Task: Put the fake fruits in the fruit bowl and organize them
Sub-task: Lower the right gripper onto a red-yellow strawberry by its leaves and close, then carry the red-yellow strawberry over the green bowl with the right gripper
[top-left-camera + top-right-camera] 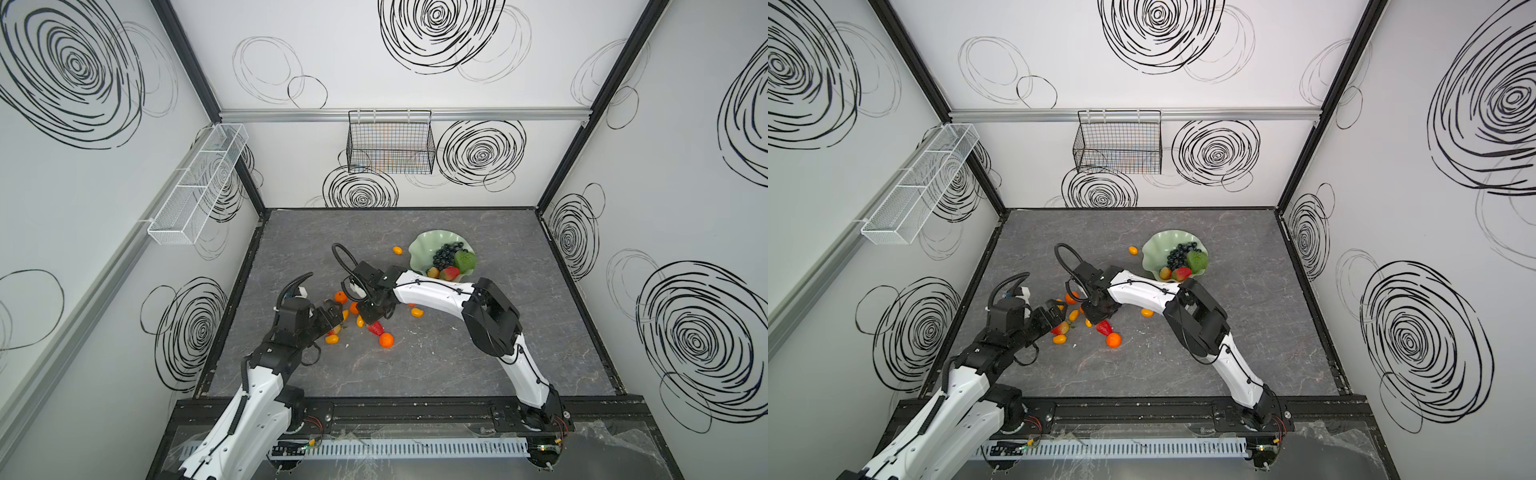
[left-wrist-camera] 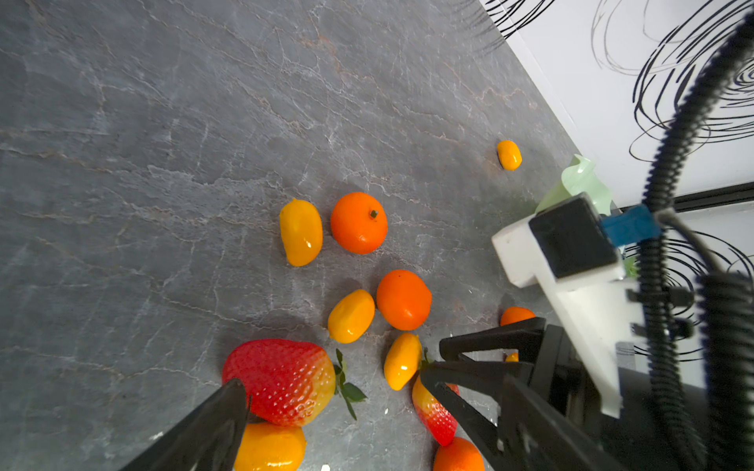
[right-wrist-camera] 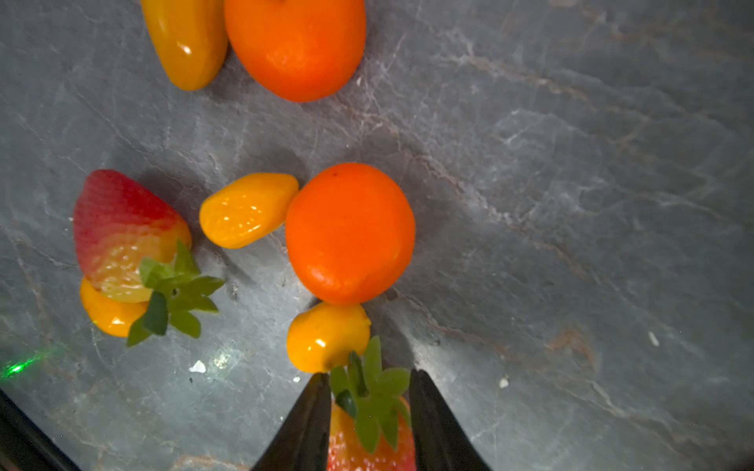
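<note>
Straddling a strawberry (image 3: 344, 454) on the counter (image 3: 571, 204), my right fingers (image 3: 310, 424) sit close on both its sides; I cannot tell whether they pinch it. My left fingers (image 2: 212, 424) gape released beside another strawberry (image 2: 281, 381), and the fruit bowl (image 1: 419, 249) sits well beyond both.

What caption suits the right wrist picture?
Right pincer straddling a red plastic strawberry beside a yellow oval kumquat and round orange tangerine.
</note>
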`<state>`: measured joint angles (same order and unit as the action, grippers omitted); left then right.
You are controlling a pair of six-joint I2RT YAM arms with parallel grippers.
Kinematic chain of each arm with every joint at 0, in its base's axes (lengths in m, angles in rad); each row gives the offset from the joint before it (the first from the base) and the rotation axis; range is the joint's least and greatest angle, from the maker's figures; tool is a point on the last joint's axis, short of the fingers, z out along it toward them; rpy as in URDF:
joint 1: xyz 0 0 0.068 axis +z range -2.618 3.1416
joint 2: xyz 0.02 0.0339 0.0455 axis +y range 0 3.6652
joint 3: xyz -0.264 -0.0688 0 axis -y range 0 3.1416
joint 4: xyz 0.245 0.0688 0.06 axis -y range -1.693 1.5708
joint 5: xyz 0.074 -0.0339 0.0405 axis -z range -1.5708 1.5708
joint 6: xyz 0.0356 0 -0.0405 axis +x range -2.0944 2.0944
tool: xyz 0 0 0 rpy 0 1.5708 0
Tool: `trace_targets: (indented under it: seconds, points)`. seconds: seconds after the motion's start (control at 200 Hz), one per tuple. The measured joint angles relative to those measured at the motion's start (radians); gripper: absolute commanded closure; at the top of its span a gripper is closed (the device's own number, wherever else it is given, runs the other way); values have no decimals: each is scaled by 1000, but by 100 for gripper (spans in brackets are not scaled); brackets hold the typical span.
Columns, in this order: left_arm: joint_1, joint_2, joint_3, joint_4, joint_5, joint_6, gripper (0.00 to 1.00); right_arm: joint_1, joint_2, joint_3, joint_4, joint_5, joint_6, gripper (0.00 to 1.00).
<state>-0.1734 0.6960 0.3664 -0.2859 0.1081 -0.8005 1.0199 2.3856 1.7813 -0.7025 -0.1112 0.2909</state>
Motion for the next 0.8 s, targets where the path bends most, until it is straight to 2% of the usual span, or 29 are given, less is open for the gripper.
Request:
trace_targets:
  seconds: [0.155, 0.535, 0.8]
  points:
    - [0, 0, 0, 3, 3, 0, 1, 0, 14, 6, -1, -3, 0, 67]
    - [0, -10, 0, 5, 2, 0, 1, 0, 21, 2, -4, -4, 3, 85]
    - [-32, -2, -2, 4, -17, 2, 0, -2, -74, -77, 5, 6, 19, 99]
